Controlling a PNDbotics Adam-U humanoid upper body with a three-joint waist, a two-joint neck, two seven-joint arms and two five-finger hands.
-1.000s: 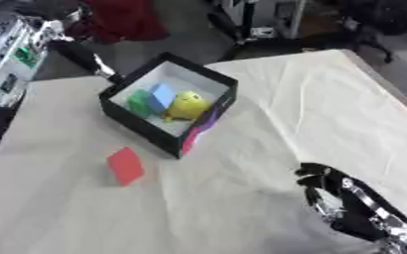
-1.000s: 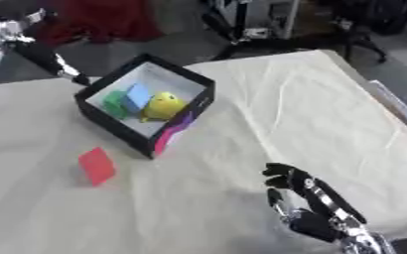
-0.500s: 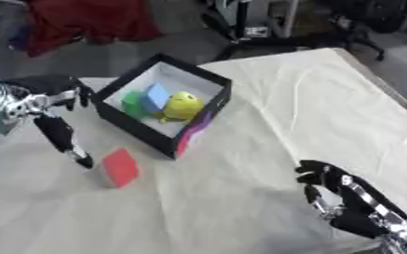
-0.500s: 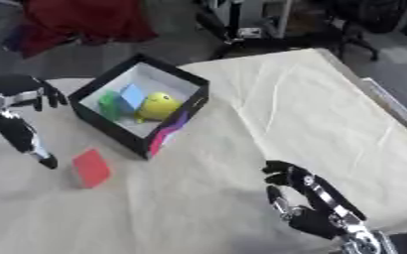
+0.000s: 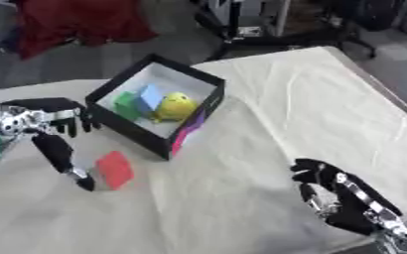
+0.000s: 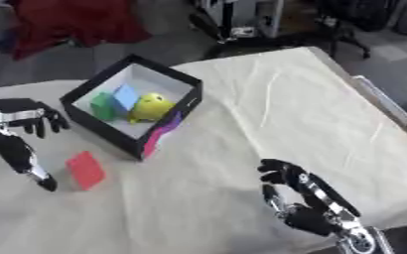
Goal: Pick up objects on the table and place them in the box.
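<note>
A red block (image 5: pixel 115 169) lies on the cream cloth just in front of the black box (image 5: pixel 198 122). Inside the box sit a green piece (image 5: pixel 125 102), a blue piece (image 5: pixel 150 97) and a yellow round toy (image 5: pixel 177 104). My left hand (image 5: pixel 40 116) hovers at the left, thumb stretched down so its tip comes close beside the red block's left edge, the other fingers curled; it holds nothing. At the lower right my right hand (image 5: pixel 335 197) rests with relaxed fingers pointing left, nothing in it.
The cloth-covered table (image 5: pixel 294 99) runs right to its edge. Beyond the far edge are a red cloth heap (image 5: pixel 77 22) and chair bases on the floor. A pink strip (image 5: pixel 189 127) shows on the box's front wall.
My left hand has come down from the far left corner to the red block's left side. The camera tilted, shifting the whole scene. The right hand stayed put.
</note>
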